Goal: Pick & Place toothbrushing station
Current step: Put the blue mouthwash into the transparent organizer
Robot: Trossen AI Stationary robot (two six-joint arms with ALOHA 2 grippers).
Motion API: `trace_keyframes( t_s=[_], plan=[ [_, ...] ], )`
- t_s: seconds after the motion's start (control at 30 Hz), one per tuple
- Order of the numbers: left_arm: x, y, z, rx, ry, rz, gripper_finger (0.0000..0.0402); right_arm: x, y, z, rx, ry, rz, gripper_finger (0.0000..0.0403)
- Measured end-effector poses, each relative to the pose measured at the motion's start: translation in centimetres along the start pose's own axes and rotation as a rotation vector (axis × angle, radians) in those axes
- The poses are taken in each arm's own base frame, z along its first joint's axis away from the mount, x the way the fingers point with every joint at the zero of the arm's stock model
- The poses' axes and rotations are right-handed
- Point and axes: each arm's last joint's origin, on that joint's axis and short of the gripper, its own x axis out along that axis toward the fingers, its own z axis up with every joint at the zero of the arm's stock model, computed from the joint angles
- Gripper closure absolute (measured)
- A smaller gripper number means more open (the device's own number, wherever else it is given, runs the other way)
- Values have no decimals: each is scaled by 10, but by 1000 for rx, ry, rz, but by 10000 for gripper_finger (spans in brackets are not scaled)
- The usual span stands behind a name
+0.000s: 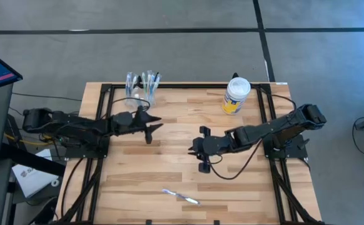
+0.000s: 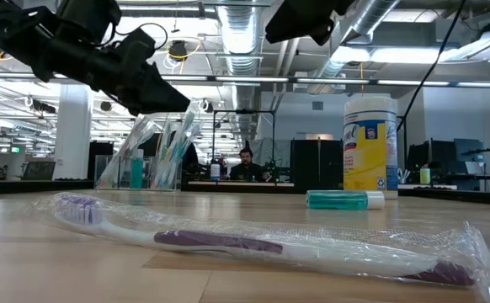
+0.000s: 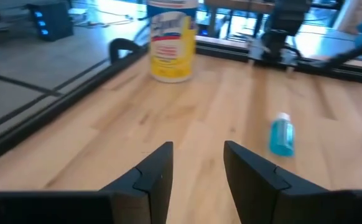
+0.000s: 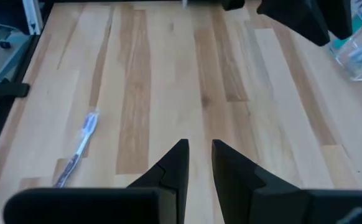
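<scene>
The left gripper (image 1: 149, 128) is hovering beside the small clear plastic cup (image 1: 134, 97) of slim toothbrushes at the table's far edge, fingers (image 3: 159, 171) parted, holding nothing. The right gripper (image 1: 197, 156) is hanging mid-table, jaws narrowly apart, empty. A wrapped white-and-purple toothbrush (image 2: 253, 244) is lying near the front edge

The high view looks straight down on the whole desk (image 1: 182, 156). The low view sits at desk level, very near a wrapped toothbrush (image 2: 253, 244), facing the room. Each wrist view looks forward over the boards; the right wrist view shares that toothbrush (image 4: 78, 149).
</scene>
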Motion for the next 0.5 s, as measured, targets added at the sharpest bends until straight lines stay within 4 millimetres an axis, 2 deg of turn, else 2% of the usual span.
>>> trace_keyframes(
  t_s=[0.2,0.5],
  plan=[
    [-4,-18,-2,23,4,-86,266,-3,10,-6,-22,32,19,342],
    [-9,-34,-4,43,9,-163,266,-8,9,-29,15,259,-40,342]
  ],
)
